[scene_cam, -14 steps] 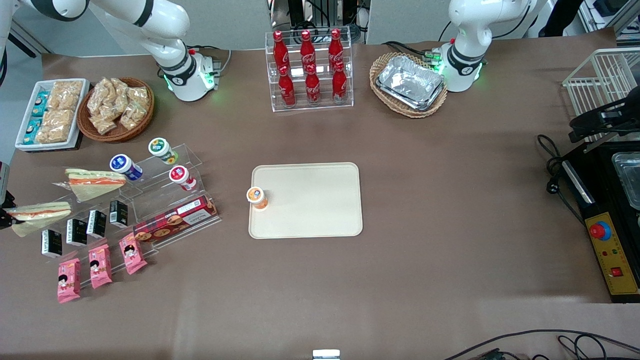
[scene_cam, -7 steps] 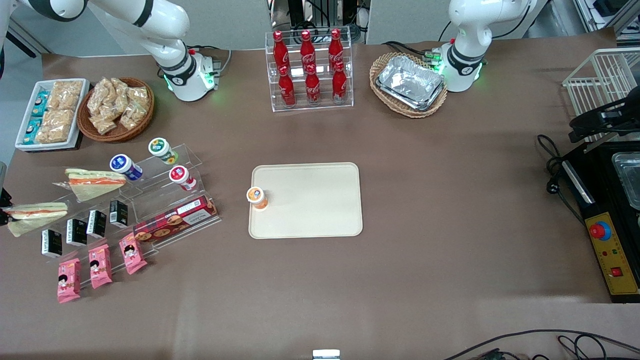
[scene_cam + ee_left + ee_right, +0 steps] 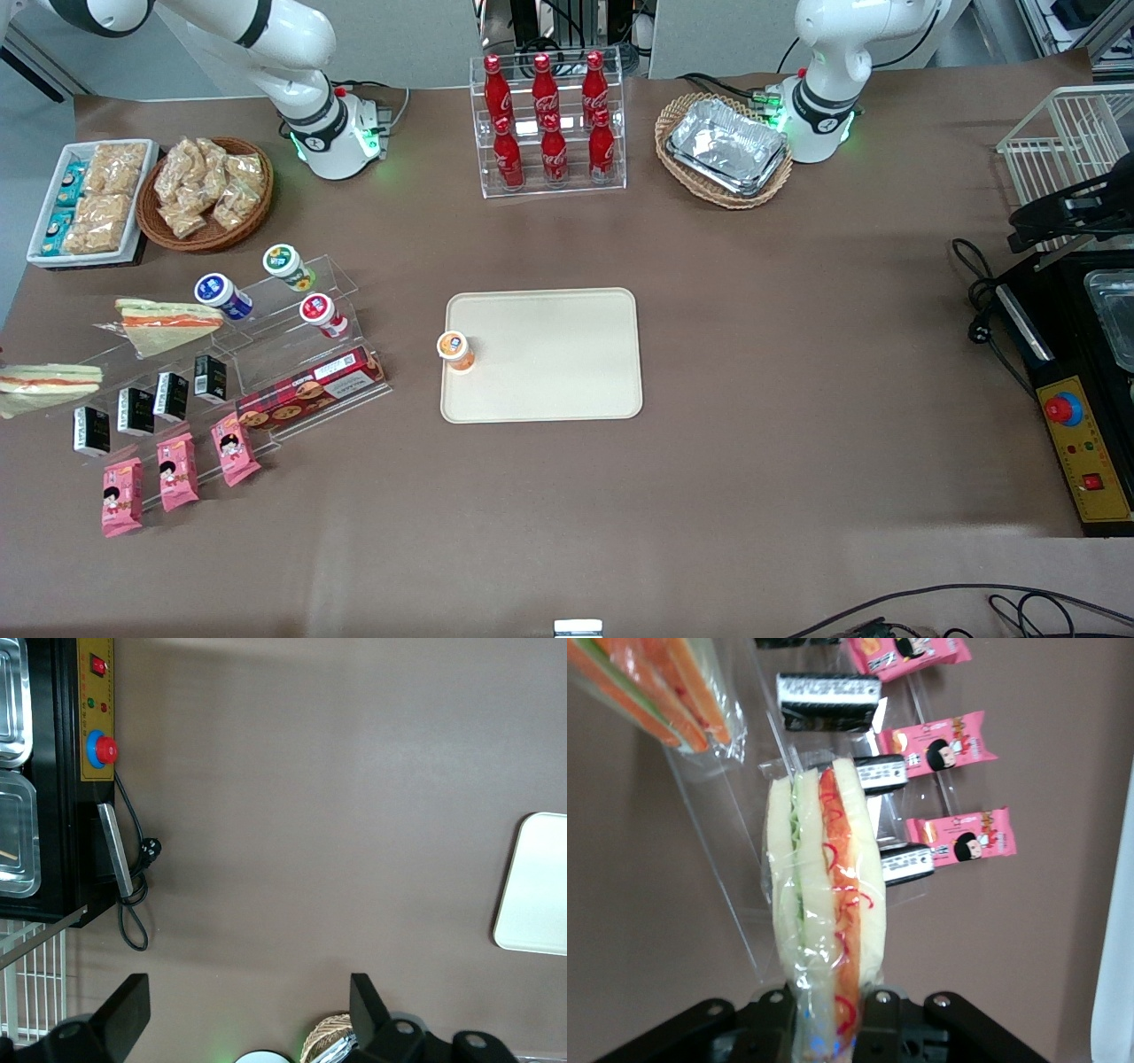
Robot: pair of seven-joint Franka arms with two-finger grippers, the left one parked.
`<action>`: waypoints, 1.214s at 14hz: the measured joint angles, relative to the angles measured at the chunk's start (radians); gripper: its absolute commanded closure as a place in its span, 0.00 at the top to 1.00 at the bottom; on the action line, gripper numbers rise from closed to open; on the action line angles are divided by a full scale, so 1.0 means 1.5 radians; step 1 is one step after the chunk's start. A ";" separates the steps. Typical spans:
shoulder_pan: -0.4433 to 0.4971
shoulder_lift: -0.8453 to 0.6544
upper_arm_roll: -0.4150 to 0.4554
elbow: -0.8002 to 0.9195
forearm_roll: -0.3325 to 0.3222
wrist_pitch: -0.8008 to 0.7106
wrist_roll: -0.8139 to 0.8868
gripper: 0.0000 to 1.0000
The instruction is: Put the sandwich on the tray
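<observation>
The sandwich [image 3: 44, 383], a clear-wrapped wedge with an orange-red stripe, hangs at the working arm's end of the table, partly cut off by the edge of the front view. In the right wrist view my gripper [image 3: 828, 1014] is shut on the sandwich [image 3: 824, 886], one finger on each side of its narrow end. The gripper itself is out of the front view. The cream-beige tray [image 3: 549, 390] lies flat mid-table, well apart from the sandwich. A corner of the tray [image 3: 536, 895] shows in the left wrist view.
A second wedge sandwich [image 3: 164, 323] rests on the clear acrylic stand [image 3: 266, 354] among small cups, black cartons [image 3: 168, 396] and pink snack packs [image 3: 177, 471]. An orange-lidded cup [image 3: 455, 350] stands on the tray's edge nearest the stand. Cola bottles [image 3: 545, 124] and baskets stand near the arm bases.
The sandwich has moved farther toward the working arm's end and levelled out. The dark gripper parts beside it have left the front view.
</observation>
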 measured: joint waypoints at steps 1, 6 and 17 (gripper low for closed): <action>0.001 -0.001 0.001 0.013 0.000 -0.013 0.018 0.00; 0.029 -0.007 0.006 0.059 -0.047 -0.084 0.211 0.00; 0.154 -0.039 0.010 0.064 -0.099 -0.206 0.630 0.00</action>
